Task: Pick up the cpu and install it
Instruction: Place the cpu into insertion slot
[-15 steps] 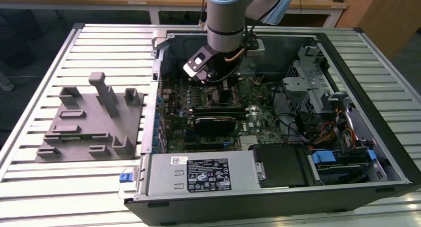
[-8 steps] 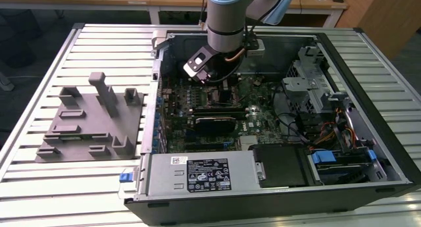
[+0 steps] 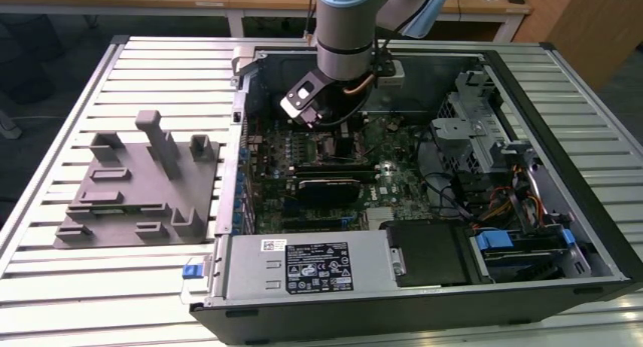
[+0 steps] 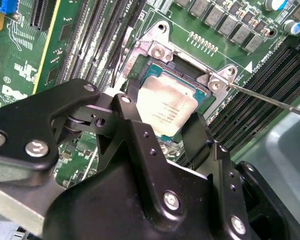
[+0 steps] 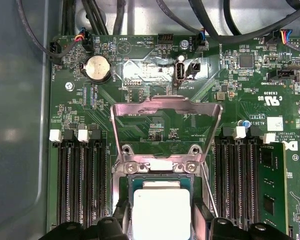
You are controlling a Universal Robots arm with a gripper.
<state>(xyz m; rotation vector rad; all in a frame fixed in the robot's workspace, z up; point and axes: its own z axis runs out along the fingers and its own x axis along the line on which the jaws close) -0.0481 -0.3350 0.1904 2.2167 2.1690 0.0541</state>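
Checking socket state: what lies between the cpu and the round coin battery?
The socket's metal retention frame, swung open, lies between cpu and coin battery in the first wrist view.

In the exterior view the arm (image 3: 347,27) is a thick round silver-grey tube with pale blue joint covers (image 3: 427,12) and a black collar (image 3: 347,62) at its lower end. A small black-and-silver camera block (image 3: 304,98) is bolted beside the wrist, with a thin copper-coloured cable (image 3: 354,85) and black leads looping past it. In the second wrist view the assembly that carries the jaws is matte black: flat angular linkage plates (image 4: 140,145) joined at round pivots, dotted with small holes and fixed by bright silver screws (image 4: 171,201). A dull grey metal bracket (image 4: 10,200) sits beneath the plates.
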